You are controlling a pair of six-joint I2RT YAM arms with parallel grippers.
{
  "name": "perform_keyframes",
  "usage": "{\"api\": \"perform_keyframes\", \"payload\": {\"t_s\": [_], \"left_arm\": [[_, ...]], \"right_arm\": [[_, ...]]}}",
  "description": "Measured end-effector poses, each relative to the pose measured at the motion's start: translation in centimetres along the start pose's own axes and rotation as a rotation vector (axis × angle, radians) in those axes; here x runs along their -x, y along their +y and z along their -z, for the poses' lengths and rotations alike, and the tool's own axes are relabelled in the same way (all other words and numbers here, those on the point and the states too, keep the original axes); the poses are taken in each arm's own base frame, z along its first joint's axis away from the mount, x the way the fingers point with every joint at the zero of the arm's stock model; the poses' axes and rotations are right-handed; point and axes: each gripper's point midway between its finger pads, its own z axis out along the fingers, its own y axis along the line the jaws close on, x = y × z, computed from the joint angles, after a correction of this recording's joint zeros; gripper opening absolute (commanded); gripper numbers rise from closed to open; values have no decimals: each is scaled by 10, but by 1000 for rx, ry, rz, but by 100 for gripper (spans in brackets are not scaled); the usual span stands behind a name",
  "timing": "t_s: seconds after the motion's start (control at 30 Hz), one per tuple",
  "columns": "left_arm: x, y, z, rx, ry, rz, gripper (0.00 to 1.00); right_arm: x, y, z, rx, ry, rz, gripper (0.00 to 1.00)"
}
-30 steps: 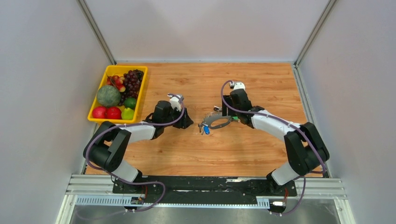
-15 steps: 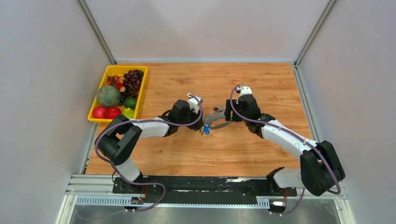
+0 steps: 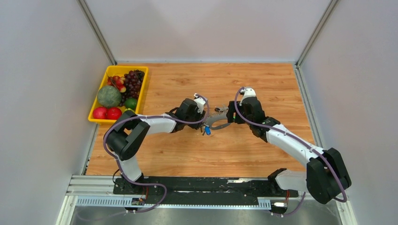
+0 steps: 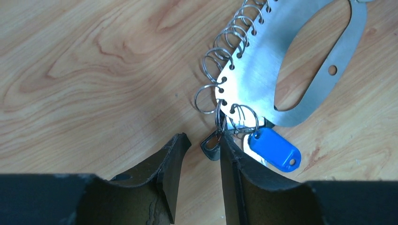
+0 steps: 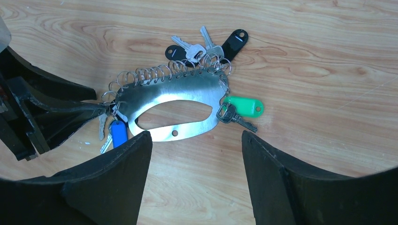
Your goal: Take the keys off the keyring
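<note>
Steel keyring (image 4: 256, 70) on wood surface (image 4: 94, 70) | left gripper (image 4: 202, 140) has moved down, jaws parted, black key (image 4: 211, 146) between fingertips | right gripper (image 5: 196, 136) spread above, empty | no key removed

**Keyring at mid-table, a gripper at each end**

Seen from above, the keyring (image 3: 218, 121) lies on the table (image 3: 211, 154) near its middle. The fruit tray (image 3: 107, 121) sits well apart at 10 o'clock from it, by the table's left edge. The left gripper (image 3: 202, 124) is at the keyring's 9 o'clock and the right gripper (image 3: 230, 116) at its 3 o'clock, with the keyring between them.

In the right wrist view the keys (image 5: 206, 47) spread round the keyring. There is a cluster at 12 to 1 o'clock, two at 4 o'clock, and others at 8 o'clock, just beside the left gripper's fingers (image 5: 70, 110). In the left wrist view one key lies between that gripper's fingertips (image 4: 176, 150), and the keyring lies beyond them at 1 o'clock.
</note>
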Motion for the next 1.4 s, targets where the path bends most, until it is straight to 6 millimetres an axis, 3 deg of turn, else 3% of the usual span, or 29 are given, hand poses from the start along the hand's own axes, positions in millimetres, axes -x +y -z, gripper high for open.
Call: {"api": "perform_keyframes", "payload": {"t_s": [0.23,0.3,0.4,0.47,0.73,1.03,1.4], "left_arm": [[6,-3,-7,2,13,-27,47],[6,-4,-7,8,16,-34,37],[6,-4,-7,13,16,-39,6],[7,-3,-9,16,19,-47,1],[9,-3,-9,17,27,-59,0],[-11,-5,21,4,59,-48,0],[18,-28,62,-98,-16,-18,0]], "right_arm": [[-5,-1,2,4,10,-4,72],[-5,0,2,6,8,-7,72],[-5,1,3,13,9,-9,72],[-6,2,3,17,11,-14,72],[-12,4,4,34,28,-27,72],[-19,9,4,63,53,-45,72],[-22,27,14,166,70,-60,72]]}}
